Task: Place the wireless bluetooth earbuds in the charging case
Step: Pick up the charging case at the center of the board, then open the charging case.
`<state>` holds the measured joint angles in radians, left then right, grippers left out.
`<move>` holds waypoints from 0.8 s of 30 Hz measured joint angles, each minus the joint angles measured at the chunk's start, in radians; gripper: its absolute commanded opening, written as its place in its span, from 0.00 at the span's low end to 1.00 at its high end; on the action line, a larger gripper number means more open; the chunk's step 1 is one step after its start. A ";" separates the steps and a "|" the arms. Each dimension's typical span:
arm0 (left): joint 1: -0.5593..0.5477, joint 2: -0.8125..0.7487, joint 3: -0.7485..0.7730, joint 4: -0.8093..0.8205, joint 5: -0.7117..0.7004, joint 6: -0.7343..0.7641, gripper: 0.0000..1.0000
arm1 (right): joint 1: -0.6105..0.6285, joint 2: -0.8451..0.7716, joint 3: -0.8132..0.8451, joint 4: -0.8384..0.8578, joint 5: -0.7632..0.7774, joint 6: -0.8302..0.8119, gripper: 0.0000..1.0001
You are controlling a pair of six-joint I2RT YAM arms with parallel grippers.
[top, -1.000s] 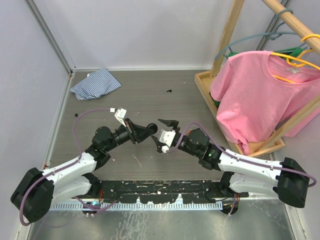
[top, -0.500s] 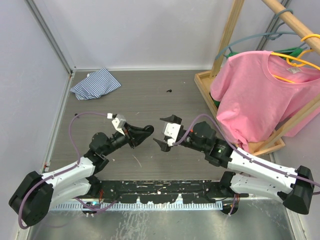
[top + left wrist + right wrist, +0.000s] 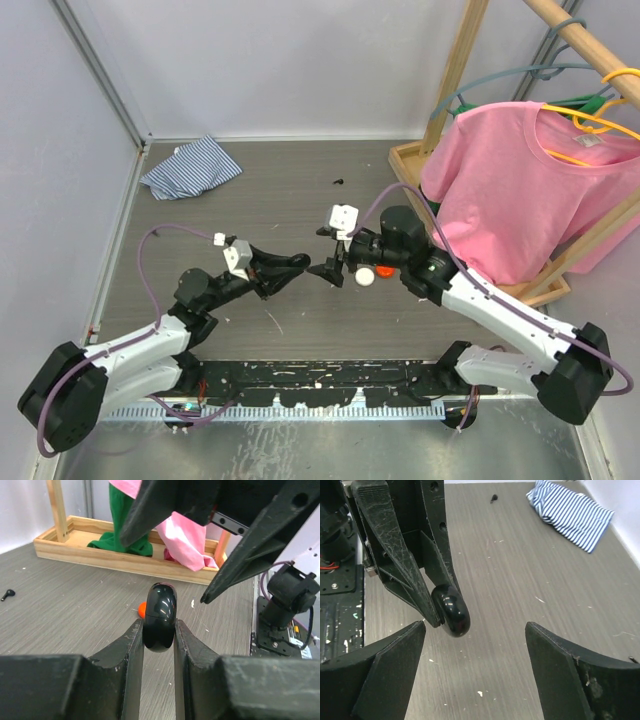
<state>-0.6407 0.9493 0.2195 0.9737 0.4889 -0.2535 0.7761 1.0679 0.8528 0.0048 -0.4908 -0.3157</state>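
Observation:
My left gripper [image 3: 159, 625] is shut on a glossy black charging case [image 3: 160, 615], held on edge above the table. The right wrist view shows that case [image 3: 451, 612] pinched between the left fingers [image 3: 395, 565]. My right gripper [image 3: 475, 627] is open and faces the case from close by, its jaws wide apart with nothing between them. From above, the left gripper [image 3: 303, 262] and right gripper [image 3: 328, 255] meet tip to tip at mid-table. One tiny black earbud [image 3: 340, 181] lies far back on the table, also visible as the black earbud [image 3: 7, 594].
A small white round piece [image 3: 365, 277] and a red one [image 3: 383, 270] lie on the table under the right wrist. A striped cloth [image 3: 190, 167] lies at the back left. A wooden rack base [image 3: 415, 190] with a pink shirt [image 3: 520, 185] stands at the right.
The right gripper has opened wider and its arm has lifted and swung back, uncovering the white and red pieces. The left gripper has shifted slightly right, still gripping the case.

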 measured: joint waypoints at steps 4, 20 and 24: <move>0.000 0.019 -0.021 0.033 0.043 0.019 0.00 | -0.004 0.057 0.021 -0.015 -0.057 0.016 0.87; -0.013 -0.008 -0.047 0.048 0.104 0.053 0.01 | -0.016 0.104 0.024 -0.027 -0.117 0.027 0.86; -0.014 -0.012 -0.048 0.048 0.107 0.060 0.00 | -0.018 0.106 0.025 -0.035 -0.117 0.027 0.85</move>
<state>-0.6548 0.9375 0.1715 1.0214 0.5961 -0.1940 0.7578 1.1744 0.8776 -0.0299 -0.6079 -0.2886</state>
